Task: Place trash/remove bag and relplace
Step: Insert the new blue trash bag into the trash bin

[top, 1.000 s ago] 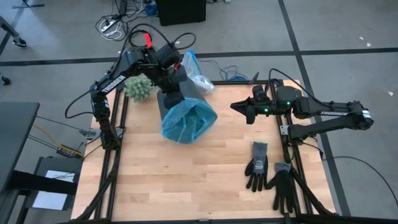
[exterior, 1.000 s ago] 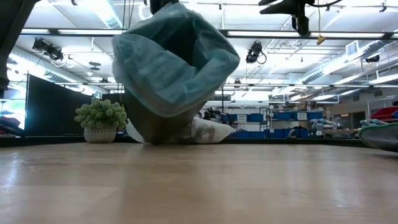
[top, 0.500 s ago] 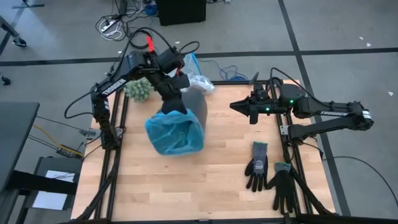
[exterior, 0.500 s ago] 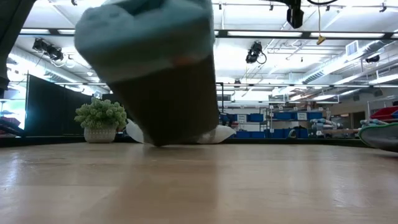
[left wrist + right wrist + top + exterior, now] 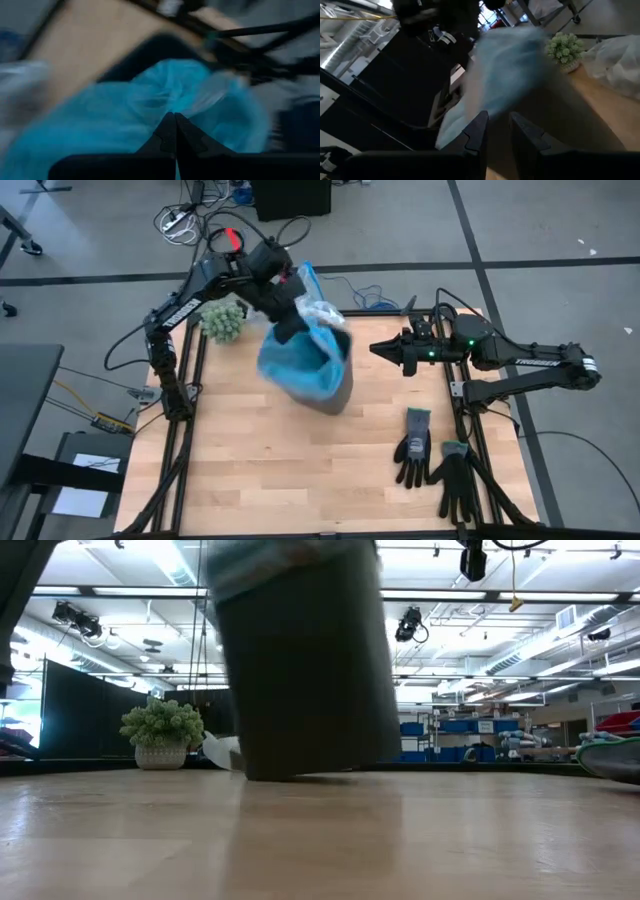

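Clearly the job is at an early-to-middle stage. The left claw (image 5: 288, 328) is pinched shut on the rim of the light-blue plastic bag (image 5: 296, 367) that lines the black bin (image 5: 338, 388), and bin and liner hang tilted just below that claw, above the wooden surface (image 5: 300, 470). In the left wrist view its two fingers meet tightly with blue plastic (image 5: 150, 110) bunched right in front of them. The grey-white bag (image 5: 322, 313) lies crumpled on the surface just behind the left claw, beside the green fuzzy plant (image 5: 224, 320), not yet fitted. No loose trash can be made out in any view, so whether it has gone into the bin cannot be told. The right claw (image 5: 380, 349) waits well to the side of the bin, fingers slightly parted and holding nothing. Judging from this, pulling the blue liner free and fitting the replacement remain.
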Available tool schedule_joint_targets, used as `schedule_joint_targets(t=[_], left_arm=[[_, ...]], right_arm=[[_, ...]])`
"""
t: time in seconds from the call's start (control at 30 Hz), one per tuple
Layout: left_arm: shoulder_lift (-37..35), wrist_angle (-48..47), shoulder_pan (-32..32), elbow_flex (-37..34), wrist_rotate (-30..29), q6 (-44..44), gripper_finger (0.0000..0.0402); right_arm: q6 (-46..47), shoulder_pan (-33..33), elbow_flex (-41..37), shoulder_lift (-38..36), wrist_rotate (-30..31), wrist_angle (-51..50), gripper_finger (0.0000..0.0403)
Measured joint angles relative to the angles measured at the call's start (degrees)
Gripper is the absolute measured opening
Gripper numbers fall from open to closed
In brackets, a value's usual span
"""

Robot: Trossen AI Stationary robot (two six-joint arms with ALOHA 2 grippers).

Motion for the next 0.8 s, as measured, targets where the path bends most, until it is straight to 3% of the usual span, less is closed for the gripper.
schedule_joint_targets(t=[0.13,0.37,0.57,0.8], left_arm=[[3.8,3.7,0.6,-0.1,-4.2,2.4,0.0004],[8.0,12.4,0.4,-0.1,1.2,2.5,0.0006],[8.1,17.5,0.4,-0.1,1.7,0.9,0.0007],[8.1,26.7,0.4,0.0,1.4,-0.7,0.0007]], right_arm=[[-0.1,0.0,0.0,0.0,1.1,-0.1,0.0067],[-7.7,0.0,0.0,0.0,6.0,-0.4,0.0075],[-12.4,0.0,0.4,0.0,8.8,-1.9,0.0134],[-16.5,-1.9,5.8,0.2,12.2,-11.5,0.0196]])
